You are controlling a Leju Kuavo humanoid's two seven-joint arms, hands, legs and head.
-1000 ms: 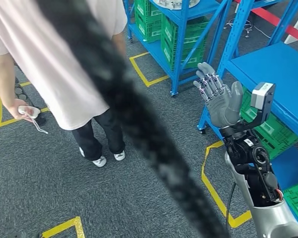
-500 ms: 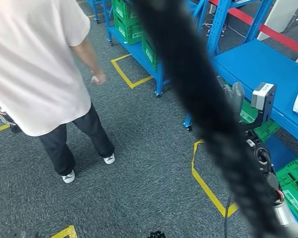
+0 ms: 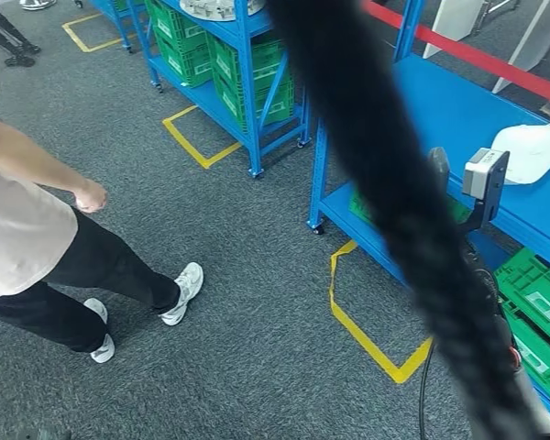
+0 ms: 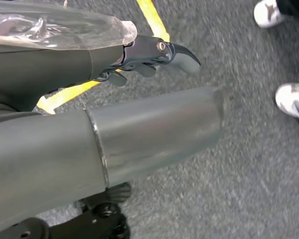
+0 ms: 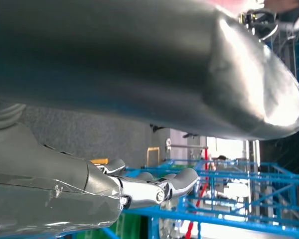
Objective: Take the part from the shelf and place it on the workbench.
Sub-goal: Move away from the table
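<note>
On the grey carpet floor (image 3: 258,330), marked with yellow tape (image 3: 369,335) in corner shapes, a person (image 3: 23,229) in a pale shirt and dark trousers stands off to the left, one fist loosely closed, white shoes (image 3: 182,291) planted apart. A thick black blurred cable (image 3: 411,229) hangs close to the head camera and cuts across the scene from top to bottom right. Behind it stands a blue shelf (image 3: 466,110) with a broad blue deck; a white part (image 3: 532,151) lies on that deck toward the right edge. Green crates (image 3: 535,302) sit on the lower level under it. Farther back another blue rack (image 3: 237,64) holds more green crates (image 3: 247,78), with a round grey metal piece on its top level.

The robot's right hand (image 5: 148,186) is raised beside the shelf, mostly hidden behind the cable from above; in the right wrist view its fingers (image 5: 178,180) reach out straight and a little apart, holding nothing. The left hand (image 4: 151,55) hangs over the carpet near the yellow tape, its fingers stretched out and empty, with the person's shoes nearby
</note>
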